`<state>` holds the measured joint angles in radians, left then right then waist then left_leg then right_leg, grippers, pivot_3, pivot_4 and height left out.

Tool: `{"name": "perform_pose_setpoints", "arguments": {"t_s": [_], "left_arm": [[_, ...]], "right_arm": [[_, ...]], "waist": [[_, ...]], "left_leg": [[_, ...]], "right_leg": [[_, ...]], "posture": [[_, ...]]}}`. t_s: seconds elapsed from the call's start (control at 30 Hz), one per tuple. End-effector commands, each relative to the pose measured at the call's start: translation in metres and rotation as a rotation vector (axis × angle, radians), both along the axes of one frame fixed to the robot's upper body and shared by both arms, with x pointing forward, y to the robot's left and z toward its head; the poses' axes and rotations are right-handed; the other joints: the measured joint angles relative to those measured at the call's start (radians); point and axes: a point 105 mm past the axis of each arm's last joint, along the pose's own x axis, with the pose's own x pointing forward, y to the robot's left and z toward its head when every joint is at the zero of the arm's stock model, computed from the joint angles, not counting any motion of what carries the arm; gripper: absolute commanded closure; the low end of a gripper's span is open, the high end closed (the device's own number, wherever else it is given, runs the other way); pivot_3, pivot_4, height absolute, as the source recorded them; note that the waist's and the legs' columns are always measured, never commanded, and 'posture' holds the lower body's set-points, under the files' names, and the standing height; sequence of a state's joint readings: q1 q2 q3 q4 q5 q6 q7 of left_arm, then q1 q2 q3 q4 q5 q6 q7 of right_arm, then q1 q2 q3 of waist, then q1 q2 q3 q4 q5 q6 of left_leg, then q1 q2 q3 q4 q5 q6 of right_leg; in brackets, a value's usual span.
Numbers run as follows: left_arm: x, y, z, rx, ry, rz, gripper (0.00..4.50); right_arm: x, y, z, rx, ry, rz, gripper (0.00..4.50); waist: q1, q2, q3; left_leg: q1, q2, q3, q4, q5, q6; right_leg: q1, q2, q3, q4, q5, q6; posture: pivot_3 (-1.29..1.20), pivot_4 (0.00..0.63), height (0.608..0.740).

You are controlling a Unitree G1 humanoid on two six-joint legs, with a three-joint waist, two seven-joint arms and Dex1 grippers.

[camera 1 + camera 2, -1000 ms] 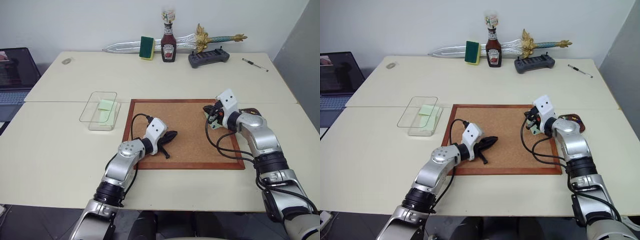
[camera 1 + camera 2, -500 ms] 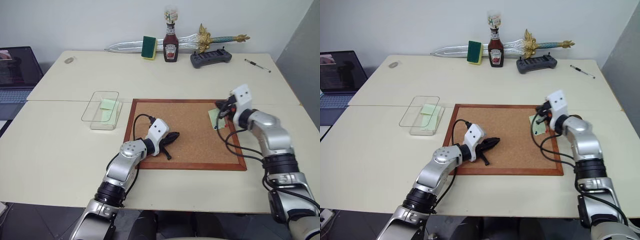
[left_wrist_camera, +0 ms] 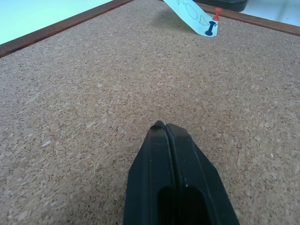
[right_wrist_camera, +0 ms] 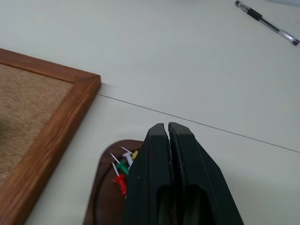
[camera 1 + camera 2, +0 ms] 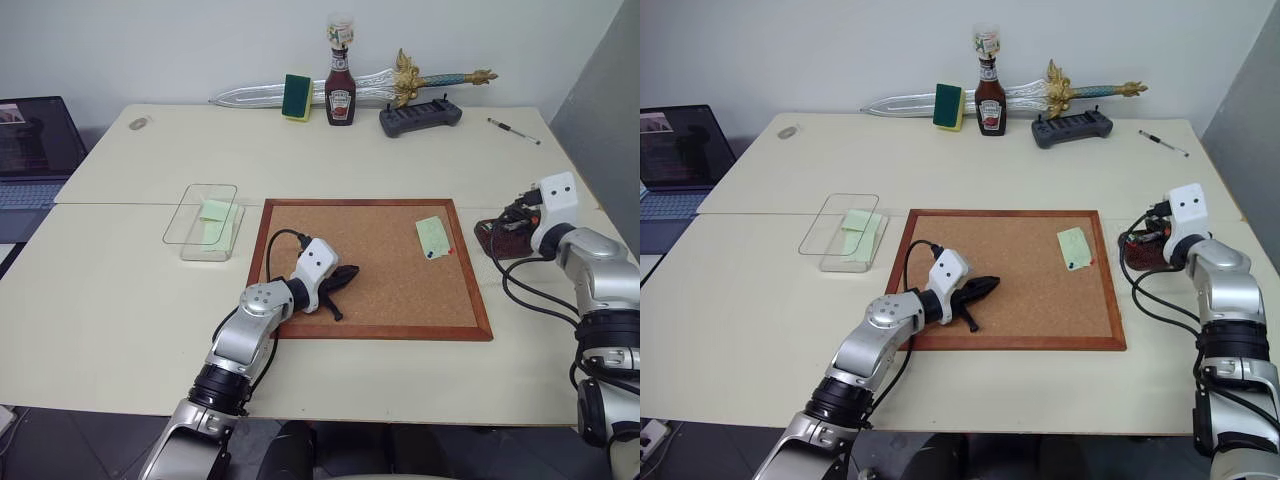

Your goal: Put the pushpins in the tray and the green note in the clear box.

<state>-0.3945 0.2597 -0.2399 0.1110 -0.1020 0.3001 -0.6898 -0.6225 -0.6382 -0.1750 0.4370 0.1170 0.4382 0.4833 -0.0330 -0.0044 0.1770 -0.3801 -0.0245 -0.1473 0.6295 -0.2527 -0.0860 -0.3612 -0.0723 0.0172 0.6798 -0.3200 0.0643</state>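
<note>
Left gripper (image 5: 343, 275) pressed together, resting low over cork board (image 5: 330, 215). Right gripper (image 4: 168, 127) pressed together above tray (image 4: 101, 187), pushpins (image 4: 123, 166) inside. Green note (image 5: 432, 237) pinned on board by 2 pins. Clear box (image 5: 190, 205) far left. Risk: pulling note could tear it.

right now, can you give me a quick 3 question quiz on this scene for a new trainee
1. True or false: the green note on the cork board is still held by pushpins.
2. What lies in the clear box? A) a pen B) pale green paper C) a sponge
3. Which gripper hangs over the tray, and are its fingers open or shut?

Key
1. True: a red and a blue pin stand at its near edge.
2. B
3. The right gripper, fingers shut; the tray already holds several pins. The left gripper is shut too, over the board.
</note>
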Motion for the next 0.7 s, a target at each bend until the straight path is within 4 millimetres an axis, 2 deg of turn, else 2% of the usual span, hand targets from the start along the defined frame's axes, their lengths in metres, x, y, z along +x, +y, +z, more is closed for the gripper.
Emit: {"name": "perform_pose_setpoints", "arguments": {"t_s": [0.03, 0.33, 0.63, 0.7], "left_arm": [[-0.016, -0.004, -0.035, 0.059, 0.125, -0.038, 4.5], [-0.016, -0.005, -0.035, 0.061, 0.125, -0.043, 4.5], [-0.017, -0.005, -0.036, 0.064, 0.126, -0.047, 4.5], [-0.017, -0.005, -0.036, 0.065, 0.126, -0.047, 4.5]], "right_arm": [[-0.004, -0.007, 0.009, -0.025, -0.014, -0.018, 4.46], [-0.012, -0.008, -0.002, -0.032, 0.049, -0.018, 4.46], [-0.01, -0.004, 0.003, -0.016, 0.03, -0.012, 2.76], [-0.01, -0.004, 0.005, -0.014, 0.021, -0.008, 2.23]], "waist": [[0.0, 0.0, 0.0], [0.0, 0.001, -0.001], [0.0, 0.001, -0.001], [0.0, 0.001, -0.001]], "left_leg": [[0.0, 0.0, 0.0, 0.0, 0.0, 0.0], [0.0, 0.0, 0.0, 0.0, 0.0, 0.0], [0.0, 0.0, 0.0, 0.0, 0.0, 0.0], [0.0, 0.0, 0.0, 0.0, 0.0, 0.0]], "right_leg": [[0.0, 0.0, 0.0, 0.0, 0.0, 0.0], [0.0, 0.0, 0.0, 0.0, 0.0, 0.0], [0.0, 0.0, 0.0, 0.0, 0.0, 0.0], [0.0, 0.0, 0.0, 0.0, 0.0, 0.0]], "posture": [[0.0, 0.15, 0.74], [0.0, 0.15, 0.74], [0.0, 0.15, 0.74], [0.0, 0.15, 0.74]]}}
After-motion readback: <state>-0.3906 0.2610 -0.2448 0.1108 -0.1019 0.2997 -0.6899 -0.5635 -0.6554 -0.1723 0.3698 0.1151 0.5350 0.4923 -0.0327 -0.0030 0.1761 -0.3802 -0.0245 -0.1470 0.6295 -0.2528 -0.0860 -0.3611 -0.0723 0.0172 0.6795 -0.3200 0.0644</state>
